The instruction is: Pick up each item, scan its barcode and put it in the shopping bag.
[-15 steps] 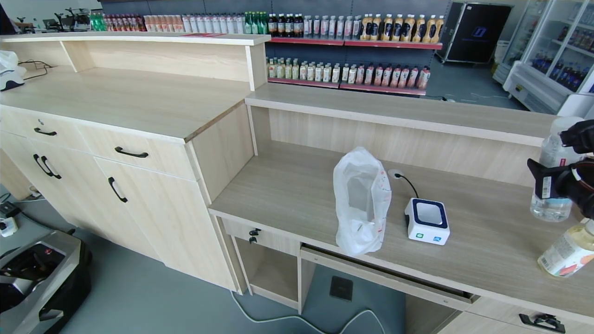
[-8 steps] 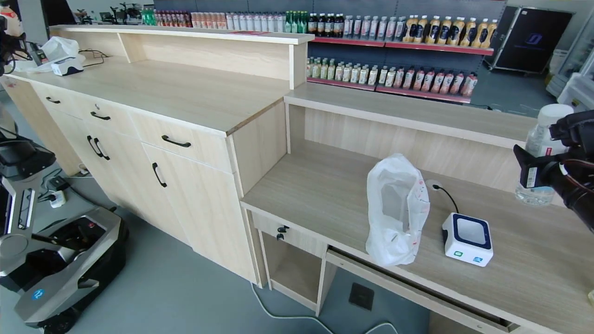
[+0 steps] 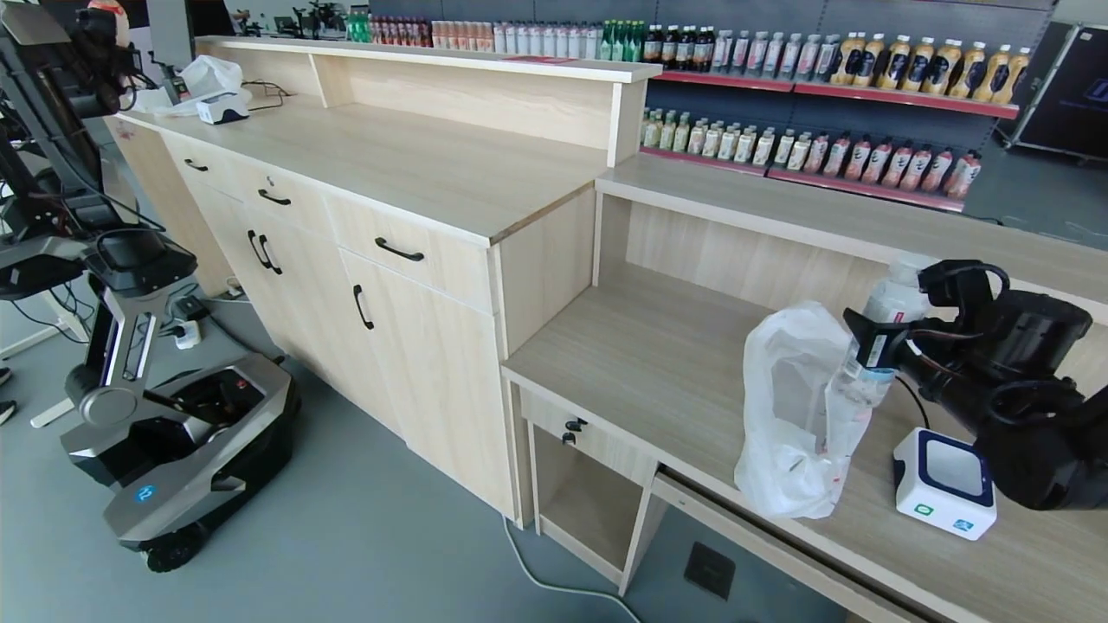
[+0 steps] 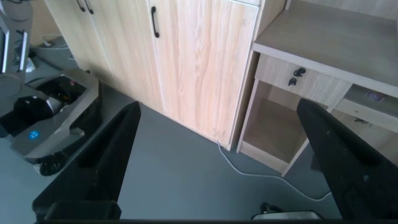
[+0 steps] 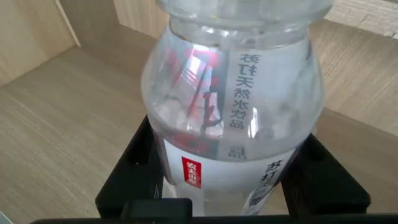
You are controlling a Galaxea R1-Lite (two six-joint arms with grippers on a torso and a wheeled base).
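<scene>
The left gripper (image 4: 211, 174) hangs over the floor in front of the cabinet doors, its fingers spread wide with nothing between them, so it is taking no part in the job for now. On the low counter (image 3: 658, 363) the shopping bag (image 3: 792, 415) stands upright with its mouth open, and it looks to hold no goods yet. Just to its right the right gripper (image 3: 870, 355) is clamped on a water bottle (image 3: 866, 359), held upright above the counter with its lower half against the bag's right edge. I cannot tell whether the base is past the rim. Right of that, nearer the front edge, sits the scanner (image 3: 943, 472). My reading is that the first item is about to be bagged. Whether it has been scanned cannot be told.

The count is one bag, two bottles and one scanner here. On the tall counter, far left, lie one more white bag (image 3: 208, 76) and one more scanner (image 3: 222, 107).
</scene>
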